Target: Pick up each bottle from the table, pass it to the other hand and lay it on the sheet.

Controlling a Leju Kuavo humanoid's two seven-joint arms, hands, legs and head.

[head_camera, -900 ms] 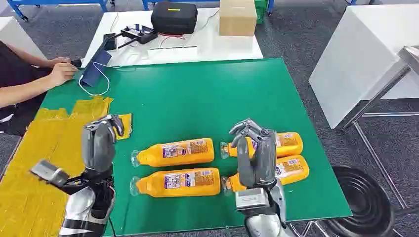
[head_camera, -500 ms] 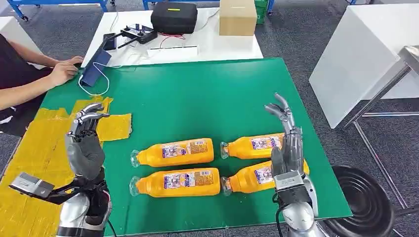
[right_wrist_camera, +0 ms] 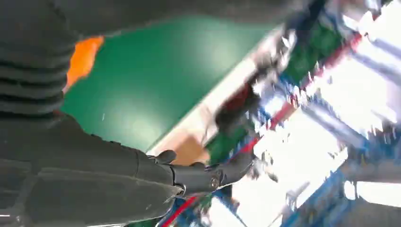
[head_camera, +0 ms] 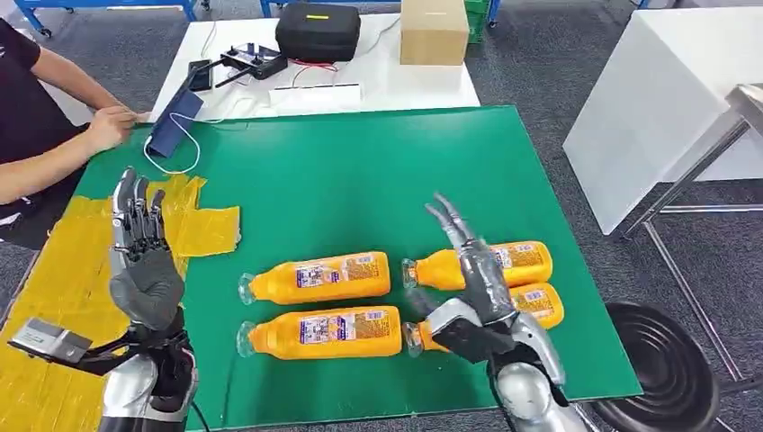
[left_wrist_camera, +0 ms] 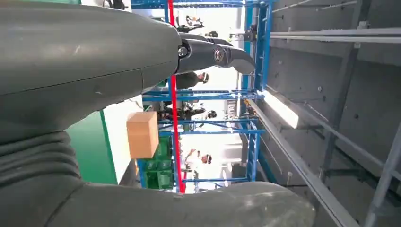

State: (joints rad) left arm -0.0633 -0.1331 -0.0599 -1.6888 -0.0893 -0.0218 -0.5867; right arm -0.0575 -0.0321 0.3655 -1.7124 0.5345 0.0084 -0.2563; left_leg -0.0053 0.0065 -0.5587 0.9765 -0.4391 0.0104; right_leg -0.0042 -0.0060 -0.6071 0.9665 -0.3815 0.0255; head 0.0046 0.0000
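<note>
Four orange bottles (head_camera: 319, 278) lie on green table (head_camera: 360, 180), none on yellow sheet (head_camera: 63, 270); task not begun. Left hand (head_camera: 139, 261) raised, fingers spread, empty. Right hand (head_camera: 472, 288) splayed above right-side bottles, holding nothing

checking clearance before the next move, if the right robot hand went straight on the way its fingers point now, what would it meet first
The right robot hand is open above the two right-side orange bottles, fingers aimed up and away over the green table. Its way looks free, though depth is unclear.
</note>
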